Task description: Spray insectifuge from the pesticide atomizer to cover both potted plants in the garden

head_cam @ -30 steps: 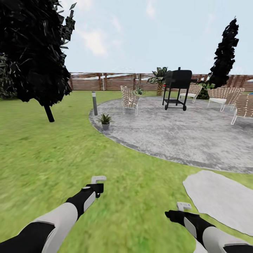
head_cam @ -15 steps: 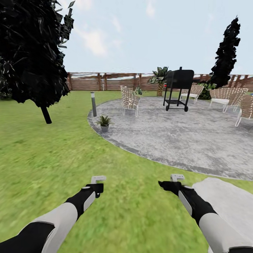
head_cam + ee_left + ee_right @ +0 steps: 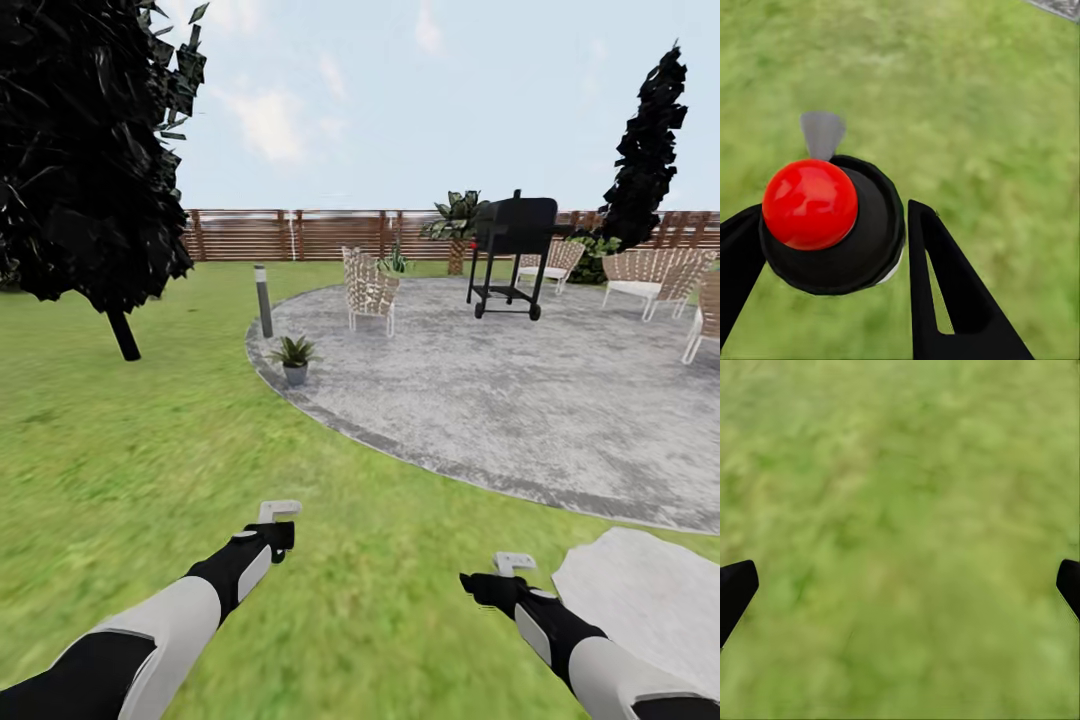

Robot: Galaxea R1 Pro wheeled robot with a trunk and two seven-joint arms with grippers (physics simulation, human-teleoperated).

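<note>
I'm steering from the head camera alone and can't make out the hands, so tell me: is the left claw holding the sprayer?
Observer: Yes. In the left wrist view the left claw grips the pesticide atomizer, with a finger on each side of its dark cap and red top.
Operator: Which way is it pointing?
Observer: A grey nozzle sticks out from under the cap, away from the wrist camera, over the lawn.
Operator: And the right claw?
Observer: In the right wrist view the right claw is open. Its fingertips are spread wide, with grass between them and nothing held.
</note>
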